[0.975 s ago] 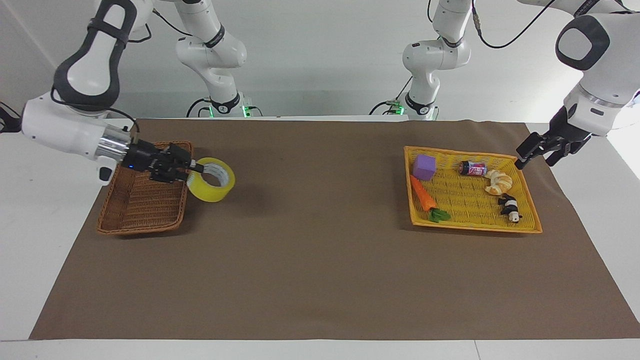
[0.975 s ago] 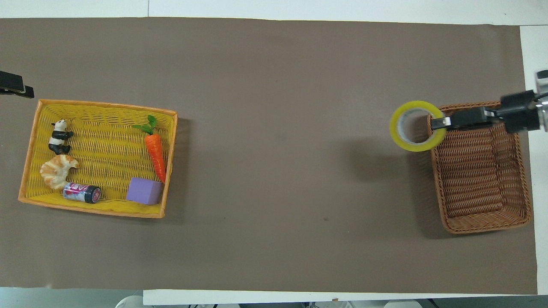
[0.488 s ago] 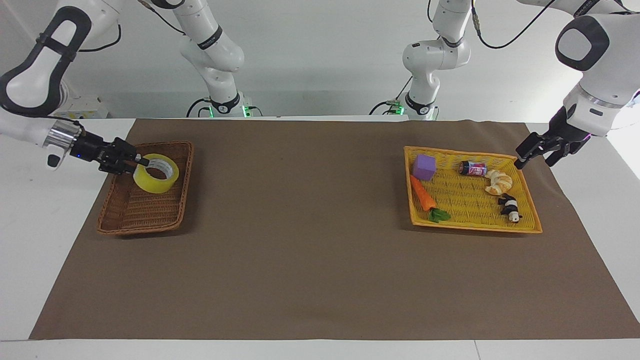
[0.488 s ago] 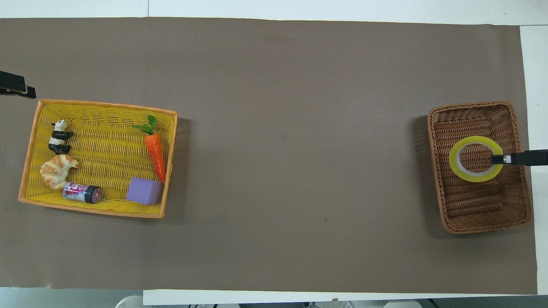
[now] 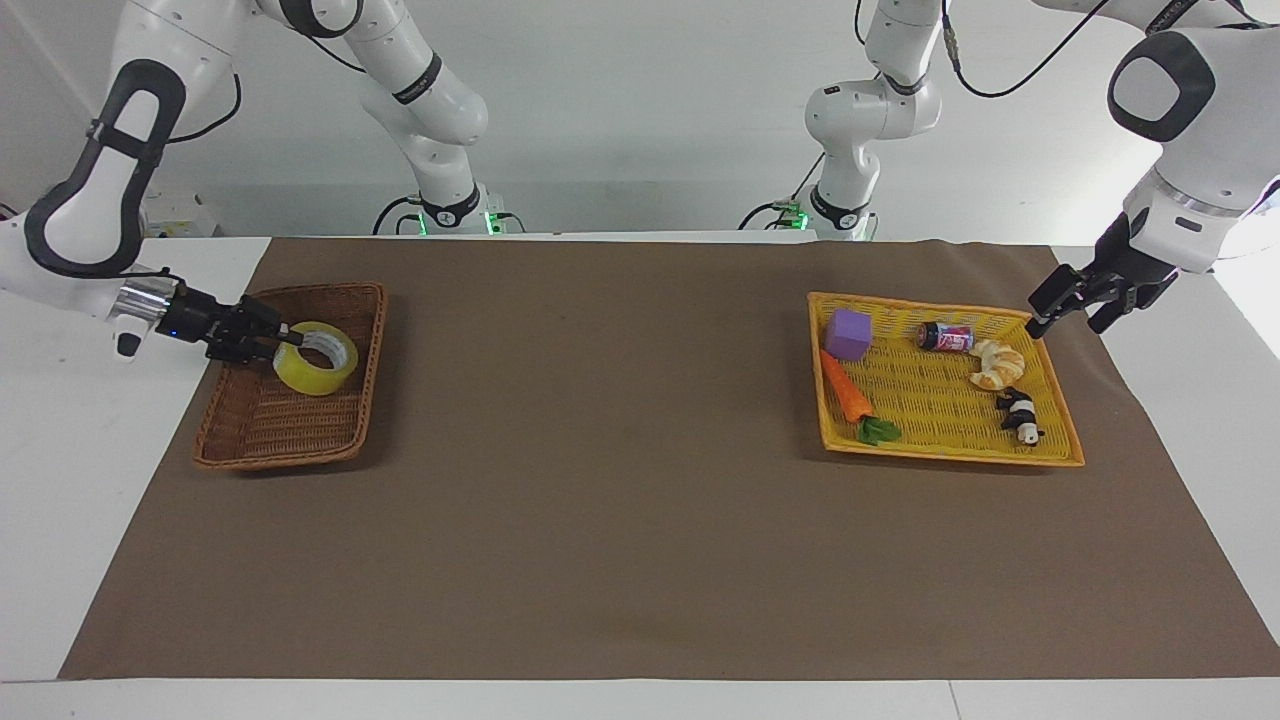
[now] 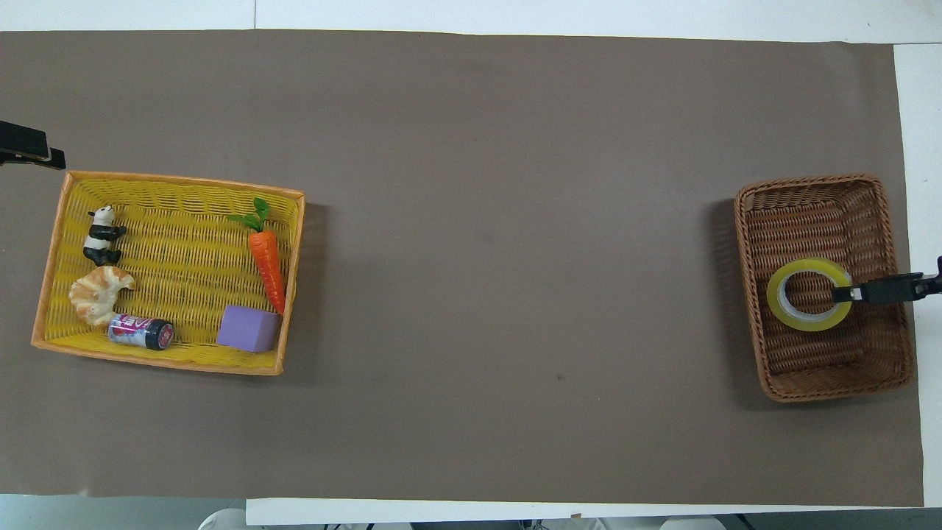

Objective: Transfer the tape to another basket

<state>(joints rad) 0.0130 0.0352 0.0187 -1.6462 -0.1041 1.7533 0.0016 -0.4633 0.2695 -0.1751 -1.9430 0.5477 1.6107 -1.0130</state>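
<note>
The yellow tape (image 5: 315, 358) sits low inside the brown wicker basket (image 5: 250, 440), toward the right arm's end of the table. My right gripper (image 5: 287, 341) reaches in over the basket's rim and is shut on the wall of the roll. In the overhead view the tape (image 6: 791, 316) lies in the middle of the basket (image 6: 809, 188), with the right gripper (image 6: 846, 294) on its rim. My left gripper (image 5: 1063, 325) is open and waits above the corner of the yellow tray.
The flat yellow tray (image 5: 950, 455) at the left arm's end holds a purple block (image 5: 848, 333), a carrot (image 5: 846, 393), a can (image 5: 945, 336), a croissant (image 5: 996, 363) and a panda figure (image 5: 1020, 413). A brown mat (image 5: 620, 480) covers the table.
My right gripper carried the tape from beside the basket to over it, then lowered it inside. The left arm barely moved.
</note>
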